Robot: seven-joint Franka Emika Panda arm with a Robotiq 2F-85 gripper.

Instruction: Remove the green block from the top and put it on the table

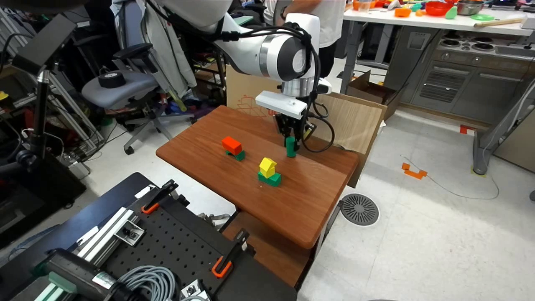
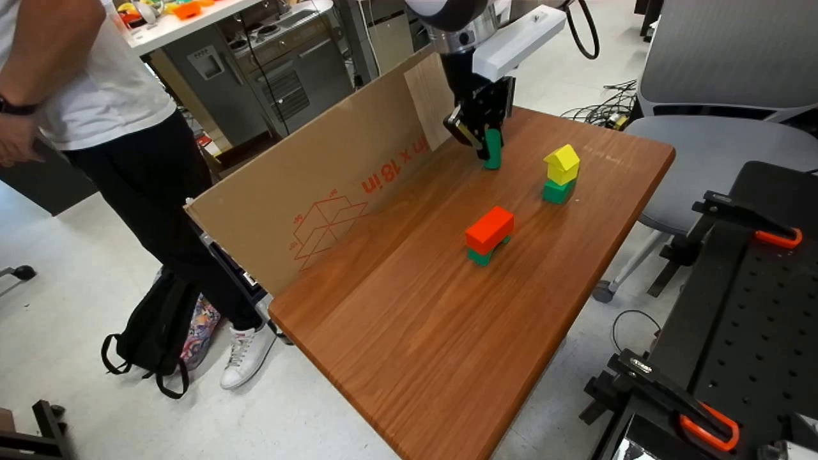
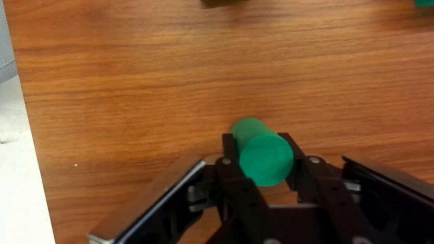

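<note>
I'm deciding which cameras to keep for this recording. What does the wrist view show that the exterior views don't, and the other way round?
Only the wrist view: a nearly face-on look at the round top of the green block.

Only the exterior views: the red block, the cardboard, the person and the white arm.

Shared: the gripper closed on the green block, and the table. The green sliver in the wrist view's top corner is too cut off to identify.

The cylindrical block point(image 3: 266, 161) is plain green, the table point(image 3: 135, 101) reddish-brown with streaky grain.
</note>
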